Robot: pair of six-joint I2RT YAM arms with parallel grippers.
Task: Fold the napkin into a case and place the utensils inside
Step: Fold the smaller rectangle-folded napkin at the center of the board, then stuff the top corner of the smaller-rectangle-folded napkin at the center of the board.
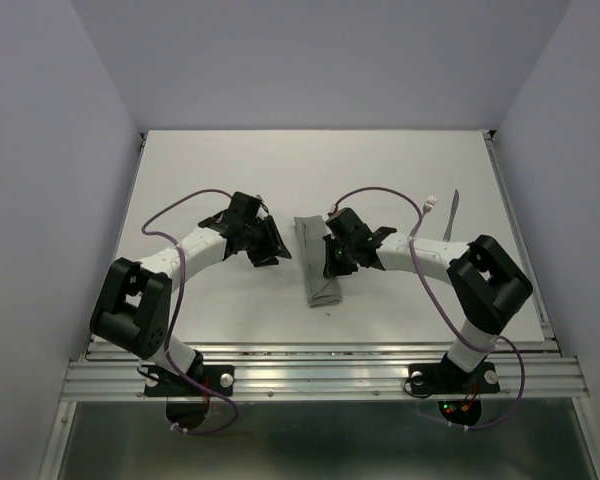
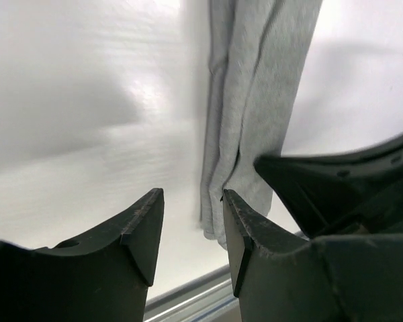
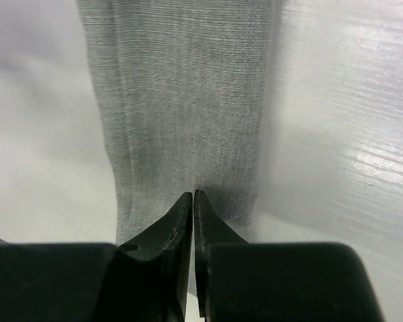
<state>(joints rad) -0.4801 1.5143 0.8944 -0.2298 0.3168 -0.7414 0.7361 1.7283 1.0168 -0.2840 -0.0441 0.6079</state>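
**Folded grey napkin lies between the two grippers**

The napkin [image 1: 315, 265], a thin mid-grey cloth folded into a narrow layered strip, lies flat near the middle of the white table [image 1: 230, 170]. Its long side runs from the near side to the far side. In the left wrist view, its layers show as long folds that run along the strip.

The right gripper [image 1: 330, 258] stands over the right part of the strip. In its own wrist view the two black fingers [image 3: 178, 221] are almost together, with only a thin slit between them. Their tips meet the surface of the cloth. It cannot be told whether they pinch a layer of it.

The left gripper [image 1: 275, 248] is just beside the left edge of the strip. Its black fingers [image 2: 144, 221] stand apart with a clear gap, and nothing is between them.

A slim silver metal utensil [image 1: 453, 208] lies well apart from the napkin, on the far right part of the table beyond the right arm. It is too small to tell whether it is a knife or a fork. A small white object [image 1: 432, 203] lies just beside it.
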